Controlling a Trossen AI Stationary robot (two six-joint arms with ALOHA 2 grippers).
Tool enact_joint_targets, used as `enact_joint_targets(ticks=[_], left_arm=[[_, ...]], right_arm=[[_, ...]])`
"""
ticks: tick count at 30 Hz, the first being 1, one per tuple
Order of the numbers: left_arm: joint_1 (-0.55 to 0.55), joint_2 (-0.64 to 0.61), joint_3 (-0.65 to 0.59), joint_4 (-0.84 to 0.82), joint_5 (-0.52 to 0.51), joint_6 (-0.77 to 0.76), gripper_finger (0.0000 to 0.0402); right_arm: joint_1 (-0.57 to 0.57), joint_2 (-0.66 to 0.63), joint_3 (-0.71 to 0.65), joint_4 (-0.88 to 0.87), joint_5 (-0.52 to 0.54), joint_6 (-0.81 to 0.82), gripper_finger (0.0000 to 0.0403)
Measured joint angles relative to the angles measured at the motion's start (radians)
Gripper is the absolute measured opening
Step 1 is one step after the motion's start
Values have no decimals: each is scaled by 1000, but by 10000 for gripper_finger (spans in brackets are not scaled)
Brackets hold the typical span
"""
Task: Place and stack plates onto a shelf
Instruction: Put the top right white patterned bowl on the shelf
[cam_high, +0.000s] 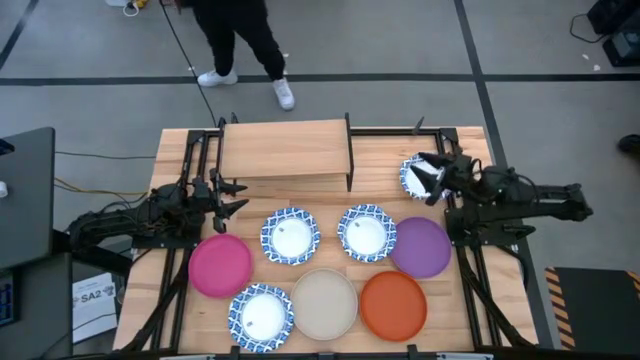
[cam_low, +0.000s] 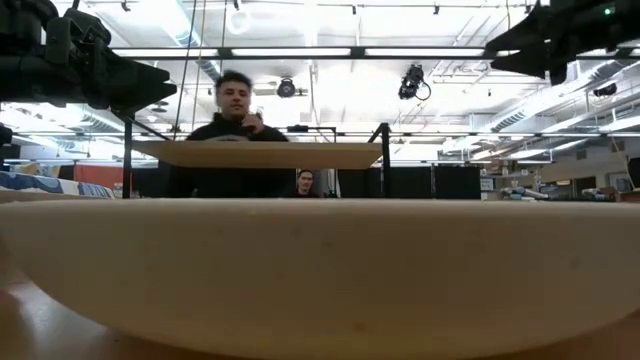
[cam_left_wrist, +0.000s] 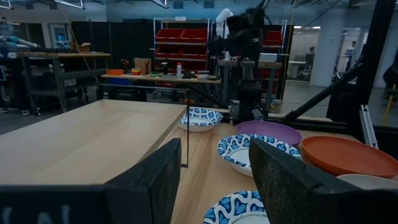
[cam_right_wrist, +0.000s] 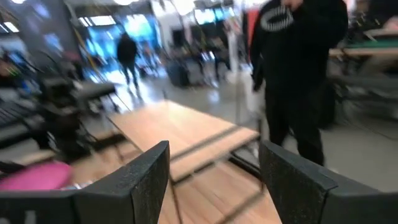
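Plates number eight: beige, orange, pink, purple and four blue-rimmed ones, all on the table, none on the shelf. Both grippers, left and right, hover with jaws apart, holding nothing. The high, low and right wrist views show a person beyond the shelf.

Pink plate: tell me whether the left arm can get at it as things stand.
Probably yes. The pink plate lies uncovered right beside the open left end effector, with nothing stacked on it.

floor: grey | red bins (bkgd shelving) | ceiling strip lights
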Motion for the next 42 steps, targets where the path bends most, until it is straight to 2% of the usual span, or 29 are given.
enact_joint_targets(ticks=[7, 13, 18, 24, 27, 34, 42], left_arm=[[0, 0, 0, 0, 0, 0, 196], [0, 0, 0, 0, 0, 0, 196], [0, 0, 0, 0, 0, 0, 196], [0, 0, 0, 0, 0, 0, 196], [0, 0, 0, 0, 0, 0, 196], [0, 0, 0, 0, 0, 0, 196], [0, 0, 0, 0, 0, 0, 196]], right_arm=[[-111, 119, 195, -275, -18, 33, 252], [-234, 219, 276, -394, -106, 32, 252], [-377, 314, 301, -481, -235, 8, 252], [-562, 445, 308, -498, -404, -87, 252], [-642, 512, 308, -497, -454, -136, 252], [-780, 667, 308, -496, -498, -280, 252], [-884, 842, 308, -492, -502, -432, 252]])
